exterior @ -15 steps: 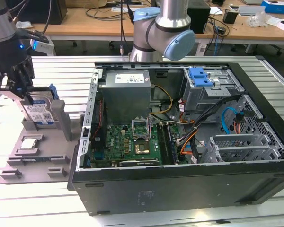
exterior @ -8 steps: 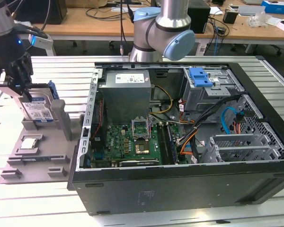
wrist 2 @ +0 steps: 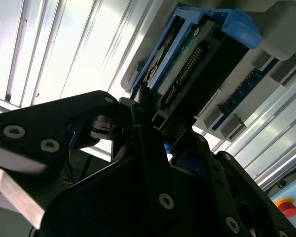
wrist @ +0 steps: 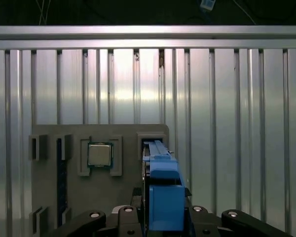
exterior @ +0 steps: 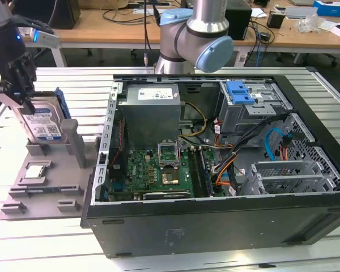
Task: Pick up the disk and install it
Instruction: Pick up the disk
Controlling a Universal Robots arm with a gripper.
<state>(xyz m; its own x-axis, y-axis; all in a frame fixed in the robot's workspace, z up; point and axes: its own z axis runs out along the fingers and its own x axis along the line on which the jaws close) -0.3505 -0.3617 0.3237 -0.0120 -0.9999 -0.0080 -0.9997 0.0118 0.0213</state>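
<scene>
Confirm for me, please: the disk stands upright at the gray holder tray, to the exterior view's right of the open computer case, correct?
Not quite. The disk stands upright at the gray holder tray, but to the exterior view's left of the open computer case, not its right, as the exterior view shows.

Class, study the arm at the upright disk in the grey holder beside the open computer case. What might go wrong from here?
1. The disk stands on edge in a slot of the grey holder, with the gripper at one end of it; an off-centre lift might tilt or jam it.
2. The small chip sits in the neighbouring pocket; a dragged disk could knock it.
3. Loose cables cross the computer case and may snag the disk.
</scene>
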